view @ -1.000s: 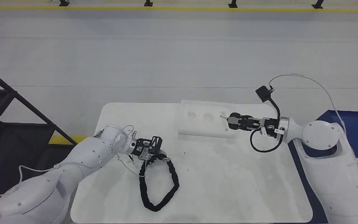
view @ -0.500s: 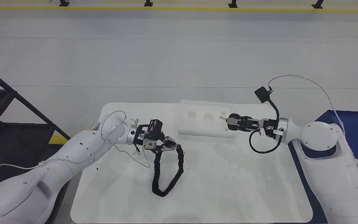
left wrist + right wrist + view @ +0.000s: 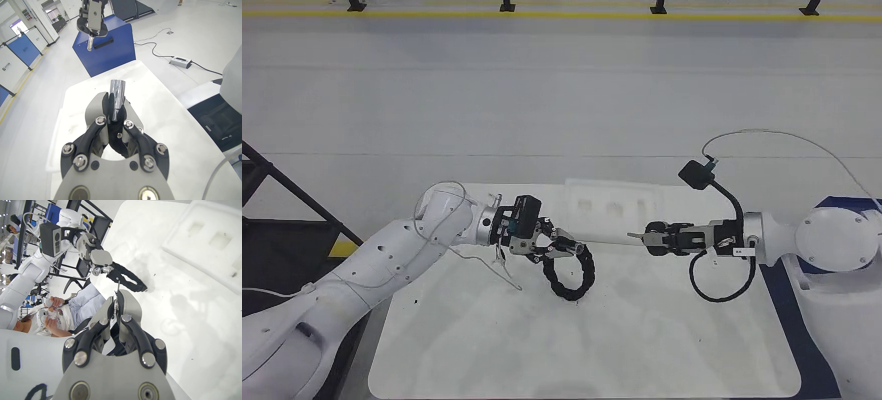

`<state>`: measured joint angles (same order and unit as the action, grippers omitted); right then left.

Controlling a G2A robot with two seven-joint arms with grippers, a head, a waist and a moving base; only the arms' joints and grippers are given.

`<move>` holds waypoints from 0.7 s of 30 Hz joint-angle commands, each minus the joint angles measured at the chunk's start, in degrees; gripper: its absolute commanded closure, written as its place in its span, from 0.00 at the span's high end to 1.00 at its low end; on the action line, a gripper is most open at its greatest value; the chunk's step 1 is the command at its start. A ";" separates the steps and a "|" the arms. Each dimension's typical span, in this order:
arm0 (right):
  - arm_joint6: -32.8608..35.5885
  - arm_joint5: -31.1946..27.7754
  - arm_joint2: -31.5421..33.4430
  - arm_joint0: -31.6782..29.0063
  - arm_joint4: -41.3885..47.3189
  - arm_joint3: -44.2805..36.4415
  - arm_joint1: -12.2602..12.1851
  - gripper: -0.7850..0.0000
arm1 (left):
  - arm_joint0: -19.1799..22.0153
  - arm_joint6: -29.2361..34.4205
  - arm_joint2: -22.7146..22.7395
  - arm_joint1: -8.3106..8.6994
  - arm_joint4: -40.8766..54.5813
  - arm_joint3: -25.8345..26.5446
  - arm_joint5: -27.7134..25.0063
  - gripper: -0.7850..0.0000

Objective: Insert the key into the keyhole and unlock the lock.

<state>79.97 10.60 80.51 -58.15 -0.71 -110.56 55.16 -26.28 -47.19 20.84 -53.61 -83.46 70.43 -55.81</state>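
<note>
One key (image 3: 90, 43), one lock (image 3: 117, 94), one foam tray (image 3: 587, 225), one table (image 3: 662, 345).

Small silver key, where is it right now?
In the top view the small silver key is pinched in the right gripper by the front edge of the white foam tray, its tip pointing at the black cable lock in the left gripper.
</note>
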 commanded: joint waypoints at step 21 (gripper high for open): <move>1.72 1.62 -0.42 0.86 0.98 -1.58 -0.56 0.00 | 2.01 -3.21 -1.68 -6.51 -0.95 -5.15 2.22 0.00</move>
<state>81.69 12.23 80.09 -57.30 0.27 -112.14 54.60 -24.27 -50.40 19.16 -60.12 -84.41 65.28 -53.59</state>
